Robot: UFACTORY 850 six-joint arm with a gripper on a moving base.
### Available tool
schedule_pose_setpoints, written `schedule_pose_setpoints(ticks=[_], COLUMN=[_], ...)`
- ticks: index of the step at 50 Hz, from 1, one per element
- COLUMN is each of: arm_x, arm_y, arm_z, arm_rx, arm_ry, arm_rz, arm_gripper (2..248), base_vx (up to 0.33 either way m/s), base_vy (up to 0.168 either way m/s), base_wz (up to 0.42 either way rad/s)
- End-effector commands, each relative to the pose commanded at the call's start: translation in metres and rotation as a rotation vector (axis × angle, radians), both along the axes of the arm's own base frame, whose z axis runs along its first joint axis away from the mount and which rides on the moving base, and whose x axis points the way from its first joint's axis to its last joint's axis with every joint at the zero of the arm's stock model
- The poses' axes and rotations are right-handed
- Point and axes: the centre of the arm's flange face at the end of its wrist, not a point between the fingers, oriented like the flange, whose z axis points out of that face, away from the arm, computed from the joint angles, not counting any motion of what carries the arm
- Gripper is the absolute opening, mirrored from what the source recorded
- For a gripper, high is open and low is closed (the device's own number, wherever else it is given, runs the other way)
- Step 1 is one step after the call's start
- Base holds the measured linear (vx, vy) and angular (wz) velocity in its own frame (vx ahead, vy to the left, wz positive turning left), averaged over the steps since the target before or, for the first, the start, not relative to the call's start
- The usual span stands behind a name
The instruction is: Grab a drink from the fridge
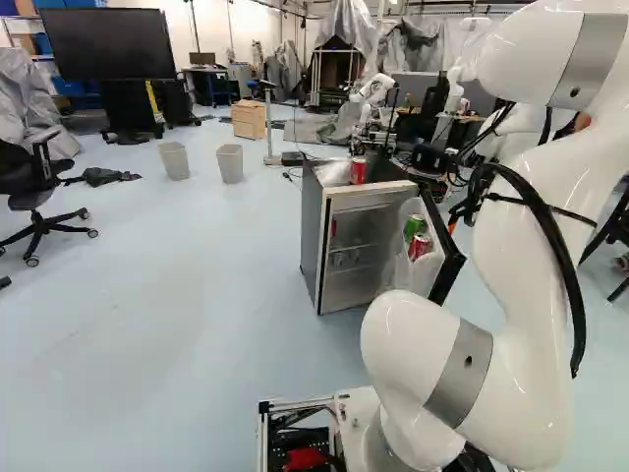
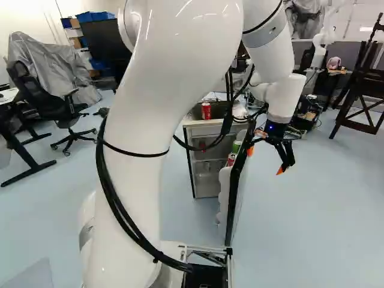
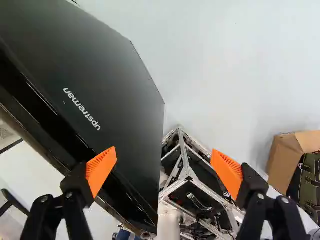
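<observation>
One green can (image 1: 415, 227) and one red can (image 1: 421, 247) sit inside the open fridge door (image 1: 450, 265), right of centre in the left base view; we see another red can (image 1: 358, 170) on top of the fridge (image 1: 311, 236). Our end effector (image 2: 265, 161) is released, orange pads (image 3: 101, 170) wide apart, outside that door, right of centre in the right base view.

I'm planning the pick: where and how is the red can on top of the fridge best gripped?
Probably by the upper sides of the red can, fingers from above: it stands upright on the fridge, its top uncovered.
</observation>
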Motion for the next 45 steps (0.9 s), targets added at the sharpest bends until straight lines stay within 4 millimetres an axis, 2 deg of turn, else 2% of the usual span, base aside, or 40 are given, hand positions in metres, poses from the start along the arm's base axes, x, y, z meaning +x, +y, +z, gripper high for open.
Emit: schedule_pose_setpoints(ticks=[45], arm_x=[0.009], arm_y=[0.055], arm_z=[-0.002], arm_rx=[0.009], arm_ry=[0.01], arm_rz=[0.08], arm_gripper=[247], base_vx=[0.0], base_vy=[0.0], base_wz=[0.0])
